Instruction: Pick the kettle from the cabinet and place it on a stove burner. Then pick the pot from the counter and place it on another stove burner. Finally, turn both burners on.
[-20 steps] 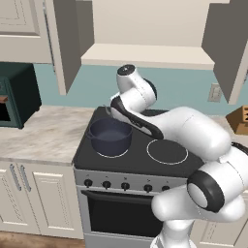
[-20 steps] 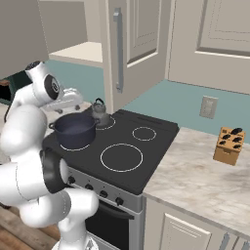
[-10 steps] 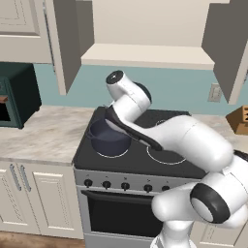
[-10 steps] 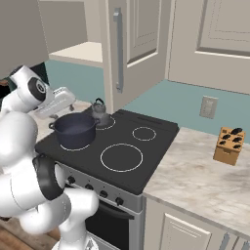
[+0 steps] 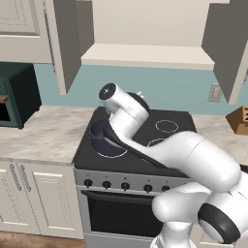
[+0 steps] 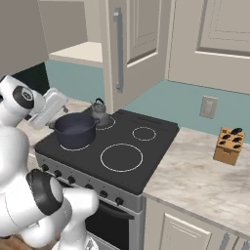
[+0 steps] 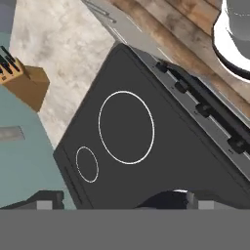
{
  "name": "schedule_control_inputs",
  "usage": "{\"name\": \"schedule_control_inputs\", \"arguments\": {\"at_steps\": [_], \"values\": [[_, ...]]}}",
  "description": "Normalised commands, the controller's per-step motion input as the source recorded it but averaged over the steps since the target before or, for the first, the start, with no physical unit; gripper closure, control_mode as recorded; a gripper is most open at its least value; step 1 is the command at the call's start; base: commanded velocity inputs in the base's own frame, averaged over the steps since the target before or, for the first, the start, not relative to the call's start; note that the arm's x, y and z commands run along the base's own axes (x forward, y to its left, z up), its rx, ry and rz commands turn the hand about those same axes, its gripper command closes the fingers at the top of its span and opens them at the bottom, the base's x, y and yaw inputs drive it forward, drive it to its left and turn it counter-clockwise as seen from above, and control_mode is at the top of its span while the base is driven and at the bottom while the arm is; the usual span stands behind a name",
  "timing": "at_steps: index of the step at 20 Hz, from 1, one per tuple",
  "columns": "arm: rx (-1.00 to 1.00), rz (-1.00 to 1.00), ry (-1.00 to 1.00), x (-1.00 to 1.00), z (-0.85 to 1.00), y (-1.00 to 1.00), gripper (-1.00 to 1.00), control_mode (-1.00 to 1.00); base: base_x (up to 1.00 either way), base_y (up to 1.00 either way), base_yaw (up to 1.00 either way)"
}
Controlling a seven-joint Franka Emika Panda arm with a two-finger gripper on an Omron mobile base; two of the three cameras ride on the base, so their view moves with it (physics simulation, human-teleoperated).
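The pot (image 6: pixel 74 130) is sitting on the cooktop's (image 6: pixel 156 155) front-left burner, near the front edge, with the kettle (image 6: pixel 99 112) touching or just behind it on the back-left ring beside the open cabinet door (image 6: pixel 132 49). The gripper (image 7: pixel 119 201) is hanging wide open, holding nothing, above the glass near the pot. The two right-hand burners (image 7: pixel 126 127) are lying bare, leaving free room toward the knife block (image 6: pixel 228 145) on the counter (image 6: pixel 205 180). The hand view is showing the control knobs (image 7: pixel 203 109) along the stove's front edge; the left base view is showing the pot mostly hidden behind the arm and a dark green microwave (image 5: pixel 13 94) well left of the cooktop.
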Motion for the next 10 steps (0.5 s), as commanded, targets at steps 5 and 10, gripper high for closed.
{"name": "schedule_control_inputs", "arguments": {"at_steps": [5,10], "values": [[-0.2,0.22,0.02,-0.2,-0.25,0.03,-1.0,-1.0,0.0,0.0,0.0],[-0.19,0.22,0.0,-0.25,-0.28,0.11,-1.0,-1.0,0.0,0.0,0.0]]}}
